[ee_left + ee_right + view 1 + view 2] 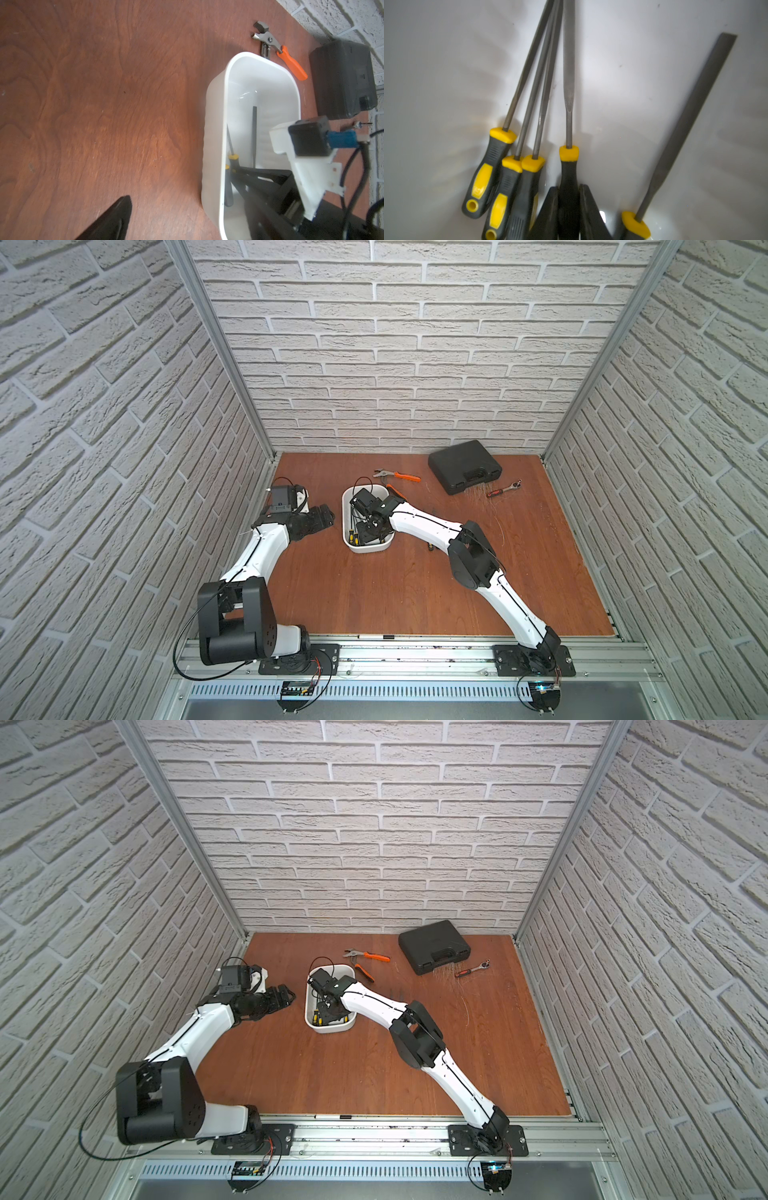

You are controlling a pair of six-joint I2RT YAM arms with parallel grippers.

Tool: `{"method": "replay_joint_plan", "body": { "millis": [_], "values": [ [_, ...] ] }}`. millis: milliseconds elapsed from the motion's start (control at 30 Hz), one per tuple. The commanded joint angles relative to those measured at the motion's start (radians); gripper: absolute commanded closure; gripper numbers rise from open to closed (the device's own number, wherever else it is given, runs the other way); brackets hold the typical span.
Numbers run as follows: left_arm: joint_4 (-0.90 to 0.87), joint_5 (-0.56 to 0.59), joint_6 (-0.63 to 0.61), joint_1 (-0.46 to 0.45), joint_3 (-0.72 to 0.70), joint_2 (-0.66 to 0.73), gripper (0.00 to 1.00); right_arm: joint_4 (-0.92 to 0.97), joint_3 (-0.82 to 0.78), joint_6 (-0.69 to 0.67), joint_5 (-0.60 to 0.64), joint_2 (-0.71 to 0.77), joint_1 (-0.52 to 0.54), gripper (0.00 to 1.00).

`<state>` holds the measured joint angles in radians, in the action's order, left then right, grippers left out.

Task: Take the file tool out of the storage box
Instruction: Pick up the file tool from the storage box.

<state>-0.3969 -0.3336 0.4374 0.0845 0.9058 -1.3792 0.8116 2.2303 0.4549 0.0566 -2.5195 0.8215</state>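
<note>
White plastic storage box (367, 549) sits mid-frame on the wooden table (374, 597) in both top views, with the right gripper (568, 188) reaching inside. At the lower centre of the right wrist view, its fingers (550, 207) clamp the black handle of a file (569, 83), which lies on the box floor among four other files (691, 116). Left of the box, the left gripper (326, 516) hovers empty, jaws apart.

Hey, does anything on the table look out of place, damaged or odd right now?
A few things. Pale scratch marks scar the wooden table in front of the black case. The orange-handled pliers lie splayed open, one handle close beside the storage box. Inside it, one flat file lies apart from the other files.
</note>
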Motion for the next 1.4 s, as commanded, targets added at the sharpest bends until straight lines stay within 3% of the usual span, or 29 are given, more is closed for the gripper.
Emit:
{"method": "replay_joint_plan", "body": {
  "millis": [0,233,433,967,1367],
  "values": [
    [0.002,0.004,-0.023,0.01,0.01,0.012,0.09,-0.02,-0.024,0.028,0.023,0.095,-0.008,0.87],
    [0.008,0.005,-0.02,0.011,0.01,0.011,0.09,-0.11,-0.126,0.054,-0.031,0.248,-0.045,0.88],
    [0.007,0.005,-0.023,0.013,0.013,0.008,0.09,-0.255,-0.372,0.11,-0.035,0.439,-0.097,0.88],
    [0.026,-0.015,-0.019,0.015,0.009,-0.007,0.09,-0.286,-1.024,0.124,0.085,0.839,-0.315,0.89],
    [0.024,-0.013,-0.019,0.016,0.006,-0.006,0.09,-0.291,-1.103,0.053,0.093,0.772,-0.381,0.89]
  ]
}}
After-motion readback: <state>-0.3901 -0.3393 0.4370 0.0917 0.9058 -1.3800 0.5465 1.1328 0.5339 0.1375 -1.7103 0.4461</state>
